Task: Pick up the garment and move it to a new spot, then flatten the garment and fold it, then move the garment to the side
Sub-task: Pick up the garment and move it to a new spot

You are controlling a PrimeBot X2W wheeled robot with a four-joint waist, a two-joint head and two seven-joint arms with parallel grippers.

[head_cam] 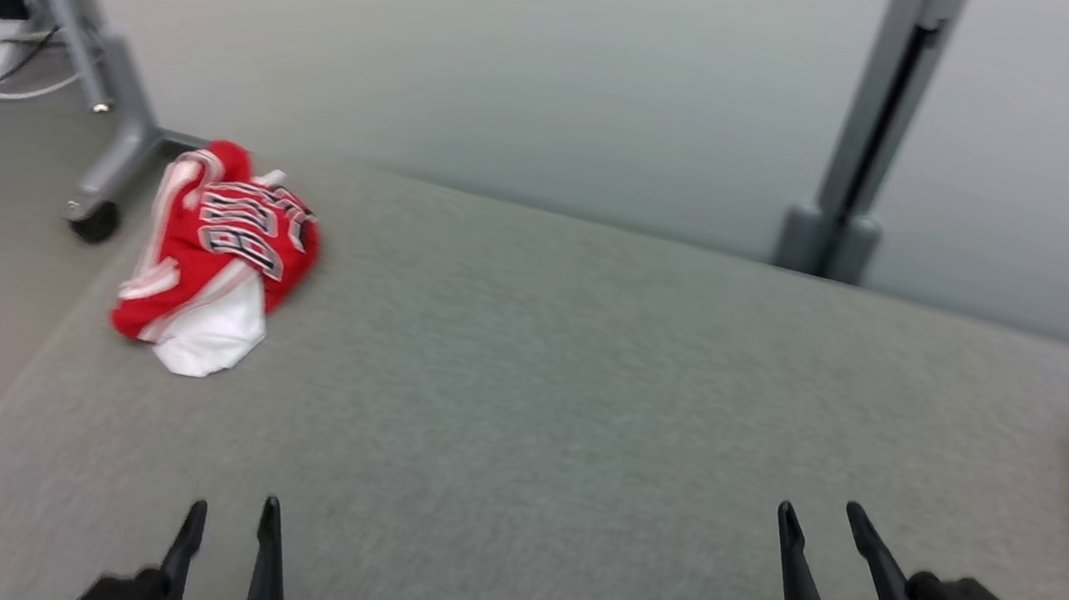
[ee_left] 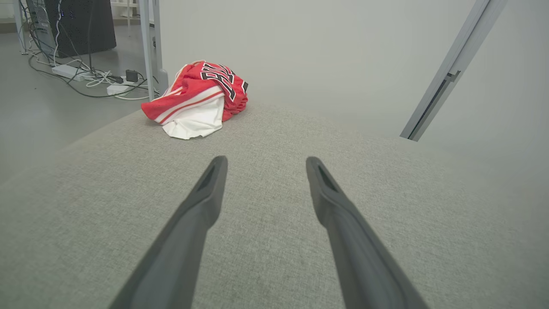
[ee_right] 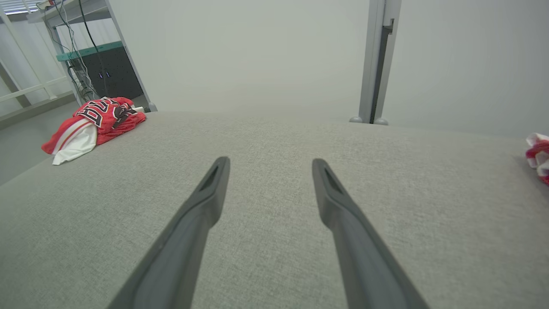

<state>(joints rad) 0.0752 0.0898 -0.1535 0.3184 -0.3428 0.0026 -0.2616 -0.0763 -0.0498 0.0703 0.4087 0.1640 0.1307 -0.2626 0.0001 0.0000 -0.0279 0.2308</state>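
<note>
Both jaws gape empty over the grey fabric surface [head_cam: 545,382], red garment [head_cam: 215,256] crumpled at its far-left corner.

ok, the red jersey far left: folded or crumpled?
Crumpled. The jersey lies in a rumpled heap on the grey surface, lettering creased, white part sticking out.

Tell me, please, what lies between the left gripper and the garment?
Just bare grey surface between left gripper and garment, seen in the left wrist view.
</note>
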